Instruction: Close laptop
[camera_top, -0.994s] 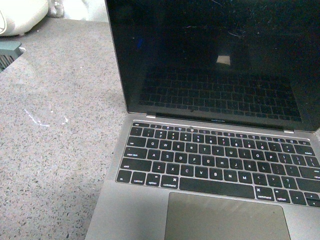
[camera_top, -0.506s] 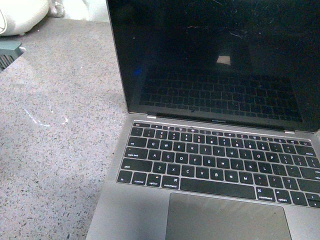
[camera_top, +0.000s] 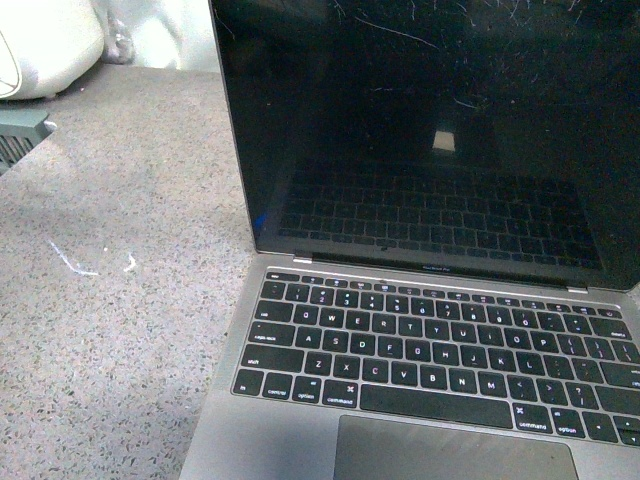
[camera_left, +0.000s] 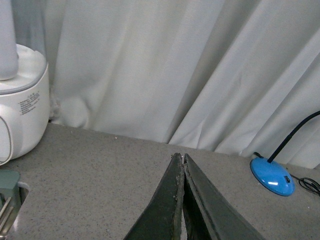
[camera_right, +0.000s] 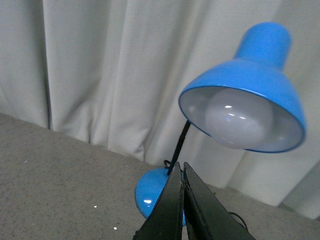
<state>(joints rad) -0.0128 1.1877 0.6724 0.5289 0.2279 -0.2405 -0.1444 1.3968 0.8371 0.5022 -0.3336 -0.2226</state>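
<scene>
The laptop (camera_top: 430, 340) stands open on the speckled grey counter (camera_top: 110, 300) in the front view. It is space-grey with black keys, a wide trackpad at the near edge and a glossy black scratched screen that mirrors the keyboard. Neither gripper shows in the front view. My left gripper (camera_left: 180, 158) is shut and empty, held above the counter, facing a white curtain. My right gripper (camera_right: 180, 165) is shut and empty, held above the counter in front of a blue desk lamp. The laptop does not show in either wrist view.
A blue desk lamp (camera_right: 250, 95) with a round base (camera_right: 152, 192) stands by the white curtain (camera_right: 110, 65); its base also shows in the left wrist view (camera_left: 272, 176). A white appliance (camera_left: 20, 110) stands at the counter's far left, also in the front view (camera_top: 40, 45).
The front view has shifted a little: the laptop screen shows more of its upper scratched part and the keyboard sits slightly lower in the frame. The lid stays open.
</scene>
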